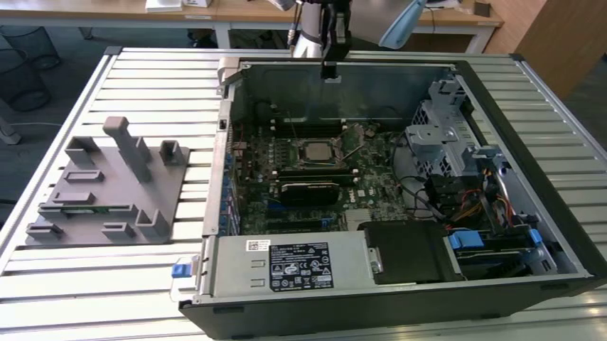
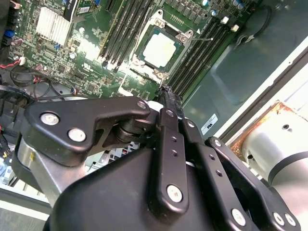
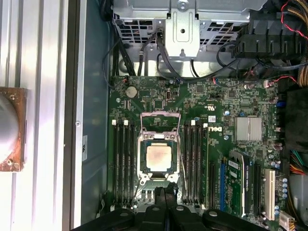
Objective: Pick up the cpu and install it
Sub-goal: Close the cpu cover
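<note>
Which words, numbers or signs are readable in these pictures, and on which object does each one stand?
Little text is readable with certainty.
Black-and-white label on the grey metal power supply box: too small.
Small white sticker on the same box: blurred.
White sticker on the grey case wall: too small.
White print on the green motherboard: "DELL"; the rest too small.

Printed label (image 1: 301, 266) on the power supply (image 1: 237, 273), small sticker (image 3: 84, 147) on the case wall (image 3: 96, 86), neither print legible

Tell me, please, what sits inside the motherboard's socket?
The cpu lies in the socket, silvery top up; whatever is under the chip is covered.
</note>
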Controlling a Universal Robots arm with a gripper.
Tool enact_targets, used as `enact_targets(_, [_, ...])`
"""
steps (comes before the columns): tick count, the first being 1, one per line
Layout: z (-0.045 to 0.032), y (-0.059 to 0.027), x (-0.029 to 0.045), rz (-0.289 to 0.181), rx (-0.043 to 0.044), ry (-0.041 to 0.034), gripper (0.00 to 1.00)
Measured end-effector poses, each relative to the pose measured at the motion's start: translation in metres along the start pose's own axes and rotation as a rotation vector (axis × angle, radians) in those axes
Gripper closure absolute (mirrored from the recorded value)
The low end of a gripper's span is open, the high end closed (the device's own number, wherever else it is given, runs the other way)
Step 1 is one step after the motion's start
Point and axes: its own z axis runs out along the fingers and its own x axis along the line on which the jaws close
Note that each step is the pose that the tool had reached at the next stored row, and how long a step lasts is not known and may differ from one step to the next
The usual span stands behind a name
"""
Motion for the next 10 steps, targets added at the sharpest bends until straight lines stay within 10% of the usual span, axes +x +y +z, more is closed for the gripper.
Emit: enact_targets(10, [0.0086,0.0047,-0.0021,0.000,0.0000,0.0000,0.89])
